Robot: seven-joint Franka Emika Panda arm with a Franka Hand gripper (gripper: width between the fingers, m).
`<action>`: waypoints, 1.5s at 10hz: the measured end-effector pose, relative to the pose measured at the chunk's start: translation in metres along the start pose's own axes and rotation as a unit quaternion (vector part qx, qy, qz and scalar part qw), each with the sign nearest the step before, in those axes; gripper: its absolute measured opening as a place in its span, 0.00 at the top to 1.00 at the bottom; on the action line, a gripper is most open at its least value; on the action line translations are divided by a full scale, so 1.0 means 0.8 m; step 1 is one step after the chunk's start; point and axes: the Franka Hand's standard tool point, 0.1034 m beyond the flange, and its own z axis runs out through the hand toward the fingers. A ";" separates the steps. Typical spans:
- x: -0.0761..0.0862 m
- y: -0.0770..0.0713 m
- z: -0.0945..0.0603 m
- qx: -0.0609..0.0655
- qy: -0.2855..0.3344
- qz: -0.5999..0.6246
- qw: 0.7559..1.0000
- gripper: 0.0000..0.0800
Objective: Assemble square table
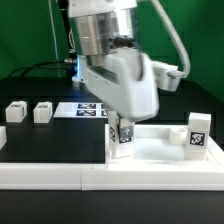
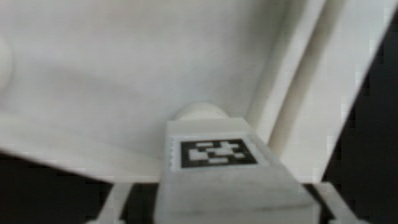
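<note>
The white square tabletop [image 1: 155, 152] lies flat on the dark table at the exterior view's right. My gripper [image 1: 121, 132] hangs over its left part, shut on a short white leg [image 1: 122, 138] with a black-and-white tag. In the wrist view that leg [image 2: 217, 150] fills the gap between the two fingers [image 2: 125, 200], pointing at the tabletop [image 2: 107, 90]. I cannot tell whether the leg's far end touches the slab. Another tagged leg [image 1: 198, 132] stands upright at the slab's right. Two more legs [image 1: 15, 112] [image 1: 42, 112] lie at the far left.
The marker board [image 1: 85, 110] lies behind the gripper. A long white border wall [image 1: 90, 176] runs along the front edge. A raised white ridge [image 2: 299, 80] runs beside the leg in the wrist view. Cables hang behind the arm.
</note>
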 end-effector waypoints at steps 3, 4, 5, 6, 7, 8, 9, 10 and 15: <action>-0.007 -0.001 0.002 -0.001 0.000 0.133 0.991 0.64; -0.006 0.000 0.002 -0.001 0.001 0.117 0.993 0.64; -0.006 0.000 0.002 -0.001 0.001 0.106 0.994 0.64; -0.007 -0.001 0.002 -0.001 0.002 0.099 0.995 0.37; -0.018 -0.007 0.001 0.011 0.018 -0.053 0.998 0.23; -0.029 -0.008 0.002 0.004 0.024 -0.159 0.987 0.20; -0.028 -0.009 0.001 0.004 0.025 -0.256 0.966 0.19; -0.027 -0.008 0.001 0.002 0.025 -0.295 0.955 0.19; 0.000 -0.015 -0.011 -0.038 0.043 -0.734 0.677 0.19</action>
